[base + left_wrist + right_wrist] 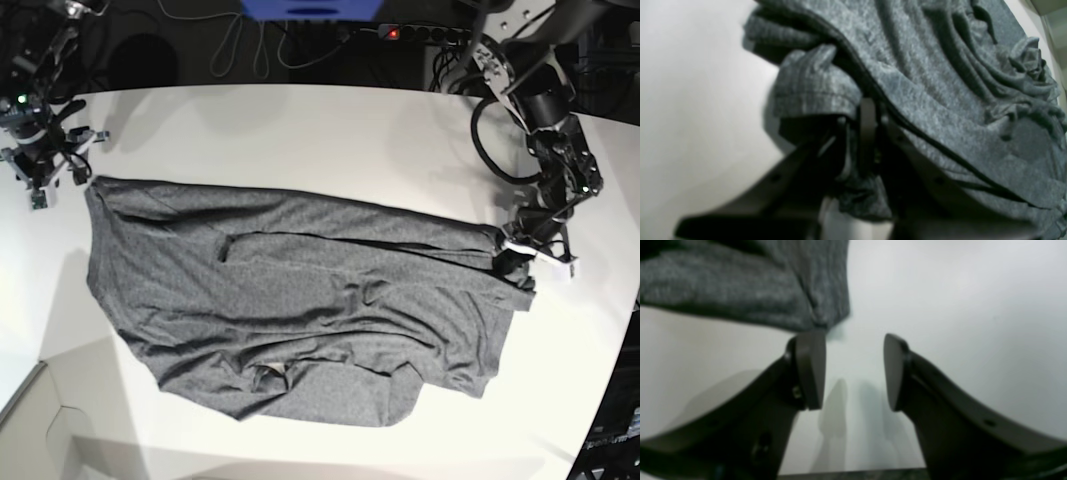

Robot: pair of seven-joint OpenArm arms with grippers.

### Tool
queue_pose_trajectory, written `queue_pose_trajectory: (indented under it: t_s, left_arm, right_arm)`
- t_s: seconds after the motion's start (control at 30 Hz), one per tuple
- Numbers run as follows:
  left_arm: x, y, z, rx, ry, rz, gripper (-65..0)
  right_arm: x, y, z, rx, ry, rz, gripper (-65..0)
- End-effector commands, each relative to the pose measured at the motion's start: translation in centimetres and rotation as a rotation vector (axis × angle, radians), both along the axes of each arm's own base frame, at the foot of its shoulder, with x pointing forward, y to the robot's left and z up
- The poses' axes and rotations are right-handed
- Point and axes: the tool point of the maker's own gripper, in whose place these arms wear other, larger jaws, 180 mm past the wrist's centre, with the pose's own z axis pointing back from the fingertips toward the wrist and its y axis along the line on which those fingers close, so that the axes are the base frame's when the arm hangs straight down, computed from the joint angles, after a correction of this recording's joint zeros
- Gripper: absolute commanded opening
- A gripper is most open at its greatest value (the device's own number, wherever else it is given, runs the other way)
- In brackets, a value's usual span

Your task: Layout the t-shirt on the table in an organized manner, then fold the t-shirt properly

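the left gripper (867, 133) is clamped on a bunched edge of the t-shirt (300, 310), which lies spread but rumpled across the table (300, 130). the right gripper (853, 370) hangs with jaws apart just beside the far corner, holding nothing. pulling one-handed could drag the whole shirt or deepen the wrinkles, and a thin pinch might slip.

In the left wrist view the left claw (868, 133) tips are buried under a fold of the t-shirt (940, 83), which runs off the frame; the right wrist view is blurred, its t-shirt corner (740, 290) in full view
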Motion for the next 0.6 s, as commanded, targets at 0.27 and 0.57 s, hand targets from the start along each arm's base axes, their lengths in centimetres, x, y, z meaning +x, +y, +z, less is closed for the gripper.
queue_pose_trajectory:
  t_s: [0.27, 0.57]
  left_arm:
    - [-0.6, 1.3, -0.4, 0.047, 0.057, -0.014, -64.8]
    - [-0.9, 1.4, -0.6, 0.052, 0.063, -0.017, -64.8]
  right_arm:
    - [2.5, 1.8, 0.1, 0.061, -0.056, 0.033, -32.4]
    - [4.5, 2.3, -1.7, 0.135, -0.042, 0.018, -32.4]
